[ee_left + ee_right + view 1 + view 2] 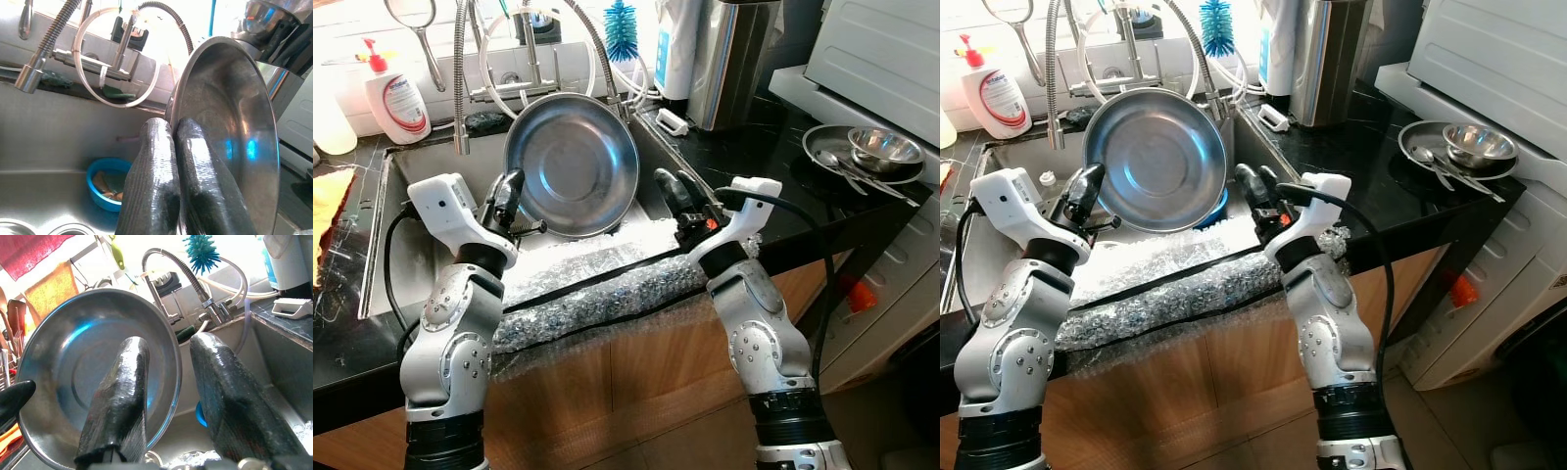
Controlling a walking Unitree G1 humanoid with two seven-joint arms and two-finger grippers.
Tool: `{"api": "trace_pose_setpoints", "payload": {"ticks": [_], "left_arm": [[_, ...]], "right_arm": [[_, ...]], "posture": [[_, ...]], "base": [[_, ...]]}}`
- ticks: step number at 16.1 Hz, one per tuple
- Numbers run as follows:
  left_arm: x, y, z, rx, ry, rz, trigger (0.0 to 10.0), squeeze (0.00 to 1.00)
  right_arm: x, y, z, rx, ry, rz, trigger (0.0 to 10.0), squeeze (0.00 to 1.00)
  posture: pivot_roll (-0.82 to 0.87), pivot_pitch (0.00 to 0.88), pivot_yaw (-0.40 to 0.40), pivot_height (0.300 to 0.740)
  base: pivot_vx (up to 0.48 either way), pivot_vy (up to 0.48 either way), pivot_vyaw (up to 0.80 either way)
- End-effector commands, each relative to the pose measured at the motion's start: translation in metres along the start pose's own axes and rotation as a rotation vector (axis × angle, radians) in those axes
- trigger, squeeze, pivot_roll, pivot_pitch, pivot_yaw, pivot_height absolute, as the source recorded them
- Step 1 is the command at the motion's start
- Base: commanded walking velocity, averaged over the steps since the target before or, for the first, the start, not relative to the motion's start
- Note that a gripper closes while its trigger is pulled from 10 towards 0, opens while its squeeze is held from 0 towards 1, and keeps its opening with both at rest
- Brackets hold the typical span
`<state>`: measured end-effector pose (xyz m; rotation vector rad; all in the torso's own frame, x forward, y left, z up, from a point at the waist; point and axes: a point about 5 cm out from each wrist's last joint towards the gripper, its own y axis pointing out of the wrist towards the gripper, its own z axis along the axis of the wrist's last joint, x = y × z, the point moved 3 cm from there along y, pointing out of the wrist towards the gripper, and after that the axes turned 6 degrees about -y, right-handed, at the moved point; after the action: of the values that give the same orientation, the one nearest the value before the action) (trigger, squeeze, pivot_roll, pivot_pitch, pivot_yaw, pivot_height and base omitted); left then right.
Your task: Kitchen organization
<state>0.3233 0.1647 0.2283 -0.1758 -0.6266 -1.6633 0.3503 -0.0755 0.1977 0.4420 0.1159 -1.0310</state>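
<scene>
The left end effector (508,192) grips the steel bowl's (573,162) left rim above the sink (421,162). The right end effector (674,191) hangs unclenched beside the bowl's right edge, apart from it.

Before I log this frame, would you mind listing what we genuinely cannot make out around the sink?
- Blue plastic bowl in the sink: its contents are too small and dim in the left wrist view; in the right eye view the large round steel pan covers most of it.
- Left gripper pinches the pan's rim; that rim hides its far finger's pad.
- Small steel bowl on the counter: inside too small.
- Right gripper: open, near the pan.
</scene>
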Motion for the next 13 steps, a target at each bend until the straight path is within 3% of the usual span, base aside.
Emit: {"api": "trace_pose_setpoints", "payload": {"ticks": [1, 2, 3, 4, 5, 6, 9, 13], "left_arm": [[0.004, 0.003, 0.007, 0.034, -0.01, -0.012, 0.0, 0.0], [-0.013, 0.006, 0.035, 0.198, -0.01, 0.12, 0.0, 0.0], [-0.02, 0.006, 0.048, 0.276, 0.021, 0.181, 0.0, 0.0], [-0.023, 0.007, 0.051, 0.288, 0.088, 0.21, 0.0, 0.0], [-0.026, 0.01, 0.049, 0.276, 0.227, 0.219, 2.7, 0.0], [-0.03, 0.012, 0.047, 0.268, 0.283, 0.231, 10.0, 0.0], [-0.04, 0.013, 0.033, 0.211, 0.458, 0.233, 10.0, 0.0], [-0.056, 0.013, 0.014, 0.144, 0.541, 0.241, 10.0, 0.0]], "right_arm": [[-0.006, 0.004, 0.009, 0.03, -0.019, 0.024, 10.0, 0.44], [-0.003, 0.003, 0.01, 0.033, -0.03, 0.006, 10.0, 0.0], [-0.002, 0.003, 0.01, 0.037, -0.04, -0.006, 10.0, 0.0], [0.0, 0.003, 0.012, 0.045, -0.06, -0.022, 10.0, 0.0], [0.004, 0.001, 0.017, 0.063, -0.144, -0.05, 10.0, 0.0], [0.005, 0.0, 0.02, 0.071, -0.18, -0.06, 10.0, 0.0], [0.017, -0.014, 0.022, 0.071, -0.306, -0.142, 10.0, 0.0], [0.036, -0.045, 0.013, 0.025, -0.428, -0.253, 10.0, 0.0]], "posture": [[0.01, 0.0, 0.0, 0.74], [0.01, 0.0, 0.0, 0.74], [0.01, 0.0, 0.0, 0.74], [0.01, 0.0, 0.0, 0.74], [0.0, 0.0, 0.001, 0.74], [0.0, 0.0, 0.002, 0.74], [-0.01, 0.001, 0.009, 0.74], [-0.02, 0.0, 0.02, 0.74]], "base": [[0.0, 0.0, 0.0], [0.0, 0.0, 0.0], [0.0, 0.0, 0.0], [0.0, 0.0, 0.0], [0.0, 0.0, 0.0], [0.0, 0.0, 0.0], [0.0, 0.0, 0.0], [0.0, 0.0, 0.0]]}}
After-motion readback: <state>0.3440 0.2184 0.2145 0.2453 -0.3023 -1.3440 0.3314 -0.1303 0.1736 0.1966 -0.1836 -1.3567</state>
